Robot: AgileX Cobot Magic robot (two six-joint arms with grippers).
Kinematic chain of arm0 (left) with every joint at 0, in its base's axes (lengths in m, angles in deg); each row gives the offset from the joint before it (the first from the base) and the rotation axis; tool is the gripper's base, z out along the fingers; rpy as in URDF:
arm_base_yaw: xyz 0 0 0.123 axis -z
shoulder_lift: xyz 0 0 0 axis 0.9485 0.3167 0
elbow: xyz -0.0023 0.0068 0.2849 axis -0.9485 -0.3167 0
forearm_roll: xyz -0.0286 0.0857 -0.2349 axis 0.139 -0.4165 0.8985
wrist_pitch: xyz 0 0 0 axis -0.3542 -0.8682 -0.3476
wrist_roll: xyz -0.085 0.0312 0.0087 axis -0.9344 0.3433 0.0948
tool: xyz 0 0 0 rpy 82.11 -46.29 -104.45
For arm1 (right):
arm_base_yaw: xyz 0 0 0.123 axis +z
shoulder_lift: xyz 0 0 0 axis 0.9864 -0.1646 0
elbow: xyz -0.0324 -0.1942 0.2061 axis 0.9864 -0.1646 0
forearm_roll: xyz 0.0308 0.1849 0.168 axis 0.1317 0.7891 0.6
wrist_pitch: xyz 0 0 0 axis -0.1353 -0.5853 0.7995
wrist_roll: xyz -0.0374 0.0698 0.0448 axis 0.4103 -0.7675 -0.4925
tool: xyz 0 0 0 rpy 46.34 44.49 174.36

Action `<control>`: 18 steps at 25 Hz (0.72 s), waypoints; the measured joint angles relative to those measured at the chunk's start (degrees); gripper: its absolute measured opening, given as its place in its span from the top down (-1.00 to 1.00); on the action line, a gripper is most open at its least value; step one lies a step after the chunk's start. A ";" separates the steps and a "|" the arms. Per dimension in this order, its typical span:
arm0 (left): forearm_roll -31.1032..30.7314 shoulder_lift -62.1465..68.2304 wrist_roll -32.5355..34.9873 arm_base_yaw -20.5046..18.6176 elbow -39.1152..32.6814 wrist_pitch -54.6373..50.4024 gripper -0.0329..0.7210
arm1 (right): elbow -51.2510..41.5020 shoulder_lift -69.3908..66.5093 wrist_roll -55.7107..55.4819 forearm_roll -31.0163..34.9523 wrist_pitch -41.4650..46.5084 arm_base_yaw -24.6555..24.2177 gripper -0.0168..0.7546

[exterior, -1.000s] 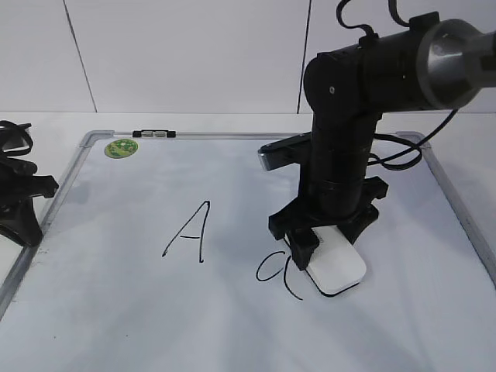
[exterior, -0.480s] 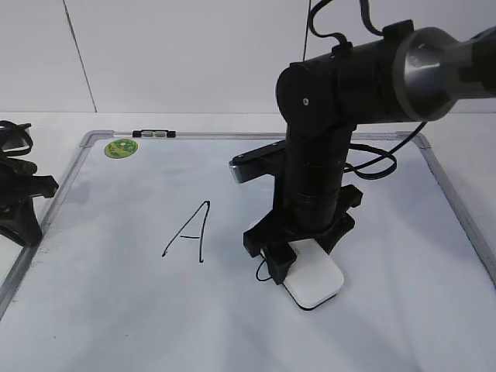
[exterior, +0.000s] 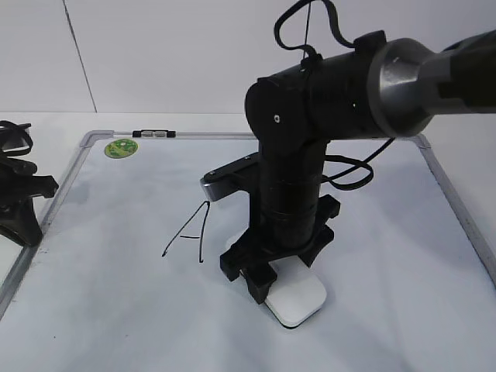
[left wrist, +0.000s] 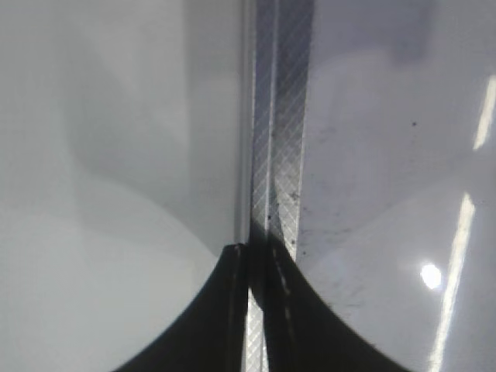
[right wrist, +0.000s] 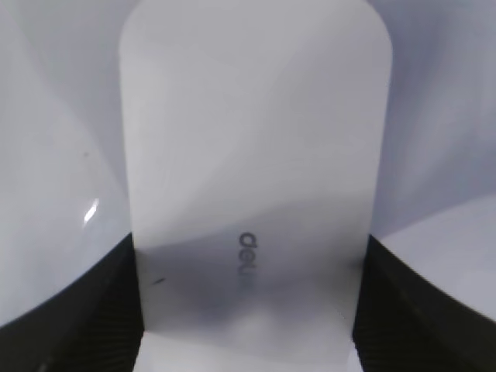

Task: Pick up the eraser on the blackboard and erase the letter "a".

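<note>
Right gripper (exterior: 273, 288) clamps the white eraser (exterior: 294, 298) flat on the blackboard (exterior: 387, 256), just right of the capital "A" (exterior: 188, 231); left gripper (left wrist: 256, 310) closed.

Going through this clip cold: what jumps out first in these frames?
The big black right arm dominates the middle of the exterior view, its right gripper clamped on the white eraser pressed flat on the blackboard. Just left of it stands a handwritten capital A; no small "a" is visible. A round green sticker marks the board's far left corner, and the left gripper sits idle at the left edge.
</note>
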 joint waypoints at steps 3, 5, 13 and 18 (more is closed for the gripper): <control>0.00 0.00 0.00 0.00 0.00 0.00 0.86 | 0.00 0.00 0.00 0.00 0.07 0.49 -0.50; 0.00 0.00 0.00 0.00 0.00 0.00 0.86 | 0.00 0.00 0.00 -0.22 0.23 0.57 -0.50; 0.00 0.00 0.00 0.00 0.00 0.00 0.86 | 0.13 0.00 -4.71 -4.35 1.05 1.20 -0.50; 0.00 0.00 0.00 0.00 0.00 0.00 0.86 | 0.13 0.00 -5.10 -4.72 1.66 0.05 -0.49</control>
